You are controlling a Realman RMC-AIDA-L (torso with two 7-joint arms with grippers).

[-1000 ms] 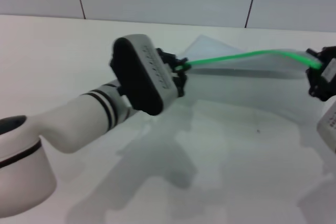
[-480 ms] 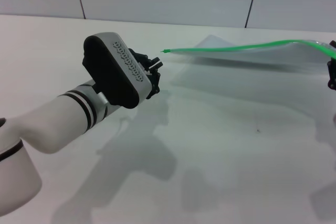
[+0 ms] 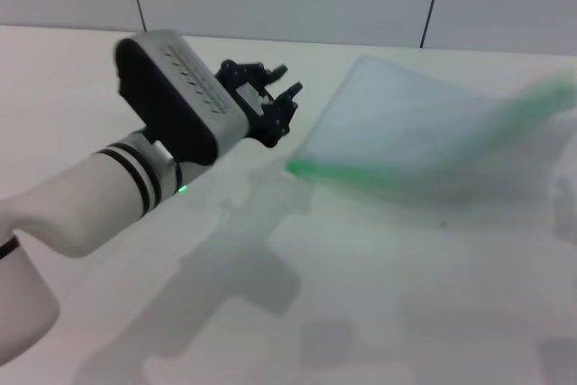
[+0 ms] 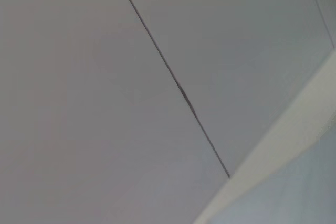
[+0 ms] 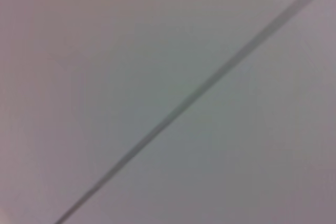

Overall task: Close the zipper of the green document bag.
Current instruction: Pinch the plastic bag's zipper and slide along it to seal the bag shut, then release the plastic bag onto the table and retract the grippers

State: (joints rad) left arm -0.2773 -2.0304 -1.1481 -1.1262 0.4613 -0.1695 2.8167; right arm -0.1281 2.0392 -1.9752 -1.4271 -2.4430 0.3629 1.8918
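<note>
Spread and empty, the left gripper (image 3: 275, 105) hangs over the table (image 3: 361, 295), the green document bag (image 3: 406, 128) and zipper (image 3: 361, 173) just beyond its fingertips.

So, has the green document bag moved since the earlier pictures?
Yes. The green document bag has dropped toward the table; its zipper edge, earlier near the wall seam, now lies lower.

Right wrist view: a plain pale grey wall (image 5: 131, 51) fills the frame. One thin dark seam (image 5: 194, 95) crosses it diagonally, corner to corner, straight and unbroken. Wall on both sides of the seam is featureless, slightly pinkish toward one side, greyer on the other. The seam's edges are soft.
</note>
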